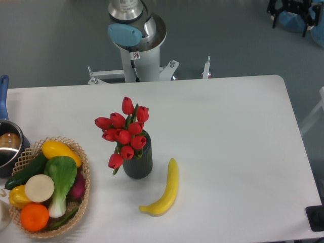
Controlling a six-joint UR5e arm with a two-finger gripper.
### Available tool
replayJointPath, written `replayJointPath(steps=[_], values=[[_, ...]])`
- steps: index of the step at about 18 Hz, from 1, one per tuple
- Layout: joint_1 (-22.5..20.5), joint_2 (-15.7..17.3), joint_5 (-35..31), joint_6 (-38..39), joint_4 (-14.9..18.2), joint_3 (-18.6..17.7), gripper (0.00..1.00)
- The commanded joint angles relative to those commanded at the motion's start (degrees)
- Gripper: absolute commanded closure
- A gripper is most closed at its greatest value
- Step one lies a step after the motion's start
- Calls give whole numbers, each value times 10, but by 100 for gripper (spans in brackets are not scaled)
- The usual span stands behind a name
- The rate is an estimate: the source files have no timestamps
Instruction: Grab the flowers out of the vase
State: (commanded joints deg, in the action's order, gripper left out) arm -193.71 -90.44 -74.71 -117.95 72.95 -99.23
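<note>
Ten or so red tulip buds make up the flowers (125, 135), and we see them standing in the vase (138, 163), a short dark ribbed cylinder near the middle of the white table (233, 131); the buds lean up and to the left of its mouth, with one bud hanging low beside its left wall. We find a yellow banana (165, 190) lying just to the right of the vase, apart from it; a wicker basket (81, 157) of vegetables and fruit sits to the left, and a steel pot (7, 147) with a blue handle shows at the left edge. We see only the robot's base column (135, 38) behind the far table edge; the gripper lies outside the view, so we cannot tell how its jaws stand.
</note>
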Motion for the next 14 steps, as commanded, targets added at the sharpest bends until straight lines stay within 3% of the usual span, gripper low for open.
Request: replayJointPath(steps=[7, 11, 14], values=[[3, 2, 14, 6, -2, -4, 0], [0, 1, 78, 103, -4, -11, 0], [2, 2, 88, 120, -4, -16, 0]])
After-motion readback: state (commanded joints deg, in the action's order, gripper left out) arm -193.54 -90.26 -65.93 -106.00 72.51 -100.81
